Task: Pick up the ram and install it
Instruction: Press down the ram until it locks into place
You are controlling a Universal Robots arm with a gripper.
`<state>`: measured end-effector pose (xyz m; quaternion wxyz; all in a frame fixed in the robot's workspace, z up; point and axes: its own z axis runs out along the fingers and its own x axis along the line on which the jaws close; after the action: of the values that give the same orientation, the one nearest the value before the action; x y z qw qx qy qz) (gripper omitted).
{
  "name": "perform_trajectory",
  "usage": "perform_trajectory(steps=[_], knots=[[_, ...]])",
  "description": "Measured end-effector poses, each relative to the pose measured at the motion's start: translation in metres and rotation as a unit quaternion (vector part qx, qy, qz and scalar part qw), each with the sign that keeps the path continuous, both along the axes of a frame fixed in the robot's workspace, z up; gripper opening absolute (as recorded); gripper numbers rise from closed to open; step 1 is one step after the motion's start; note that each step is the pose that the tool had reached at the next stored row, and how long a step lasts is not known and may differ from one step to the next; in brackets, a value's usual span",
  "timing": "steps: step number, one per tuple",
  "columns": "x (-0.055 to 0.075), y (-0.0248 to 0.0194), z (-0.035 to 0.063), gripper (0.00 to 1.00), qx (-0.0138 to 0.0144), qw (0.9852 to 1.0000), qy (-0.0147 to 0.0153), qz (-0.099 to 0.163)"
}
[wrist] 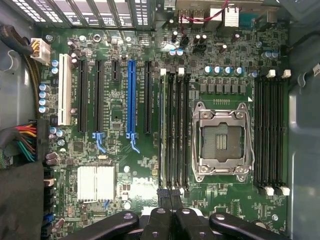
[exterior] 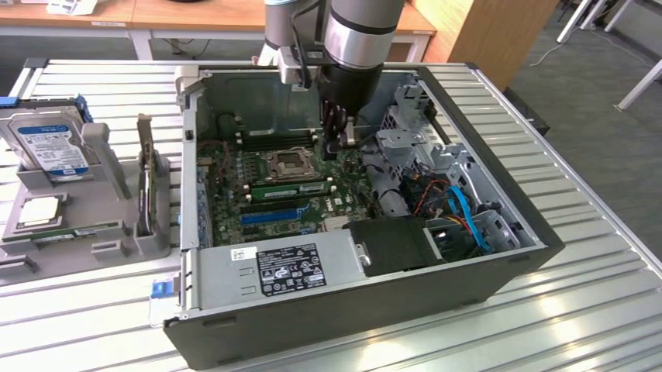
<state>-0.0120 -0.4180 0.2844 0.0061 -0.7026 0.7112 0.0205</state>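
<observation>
Now the pincer (exterior: 346, 144) is closed tight, holding nothing, low inside the open case (exterior: 517, 256) on the bench (exterior: 93, 325). The ram (exterior: 293, 188) sits in a slot at the socket's (exterior: 290, 164) 6 o'clock in the exterior view, with the pincer near one end.

A silver metal table (exterior: 579, 294) of long ribbed slats (they run across the frame, tilting slightly) takes up most of the exterior view. An open dark grey computer case (exterior: 342, 325) lies on its side in the centre and lower centre of the frame. A grey plastic holder (exterior: 104, 252) sits just beside it at the left. A small blue piece (exterior: 160, 289) lies by the case's lower left corner.
</observation>
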Motion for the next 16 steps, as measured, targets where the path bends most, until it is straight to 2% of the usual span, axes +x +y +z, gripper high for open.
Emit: perform_trajectory(steps=[16], knots=[[0.0,0.0,-0.0109,0.1,0.0,1.0,0.0,0.0]])
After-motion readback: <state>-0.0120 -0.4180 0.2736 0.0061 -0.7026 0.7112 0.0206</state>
